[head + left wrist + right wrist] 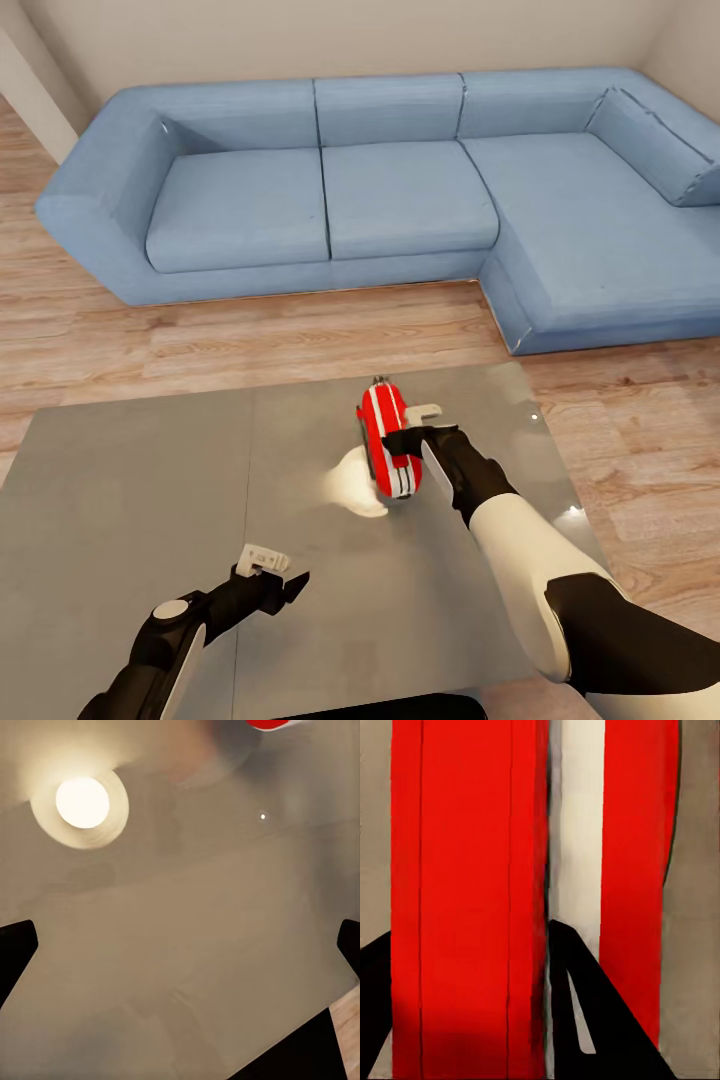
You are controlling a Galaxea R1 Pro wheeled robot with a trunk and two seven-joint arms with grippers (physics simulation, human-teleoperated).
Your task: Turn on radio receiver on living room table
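The red radio receiver (388, 440) with white stripes is held just above the glossy grey table (130, 480), right of its middle, long side pointing toward the sofa. My right gripper (412, 425) grips the radio's right top side. Up close, its dark fingers (592, 1012) stand on either side of the red body (465, 870), clamping it. My left gripper (270, 572) hovers open above the table's near part, well short of the radio. A sliver of the radio (266, 723) peeks in at the left wrist view's edge.
A big blue L-shaped sofa (400, 190) spans the far side, with light wood floor (300, 340) between it and the table. A bright lamp reflection (355, 490) shines on the tabletop beside the radio. The table's right edge runs close to my right arm.
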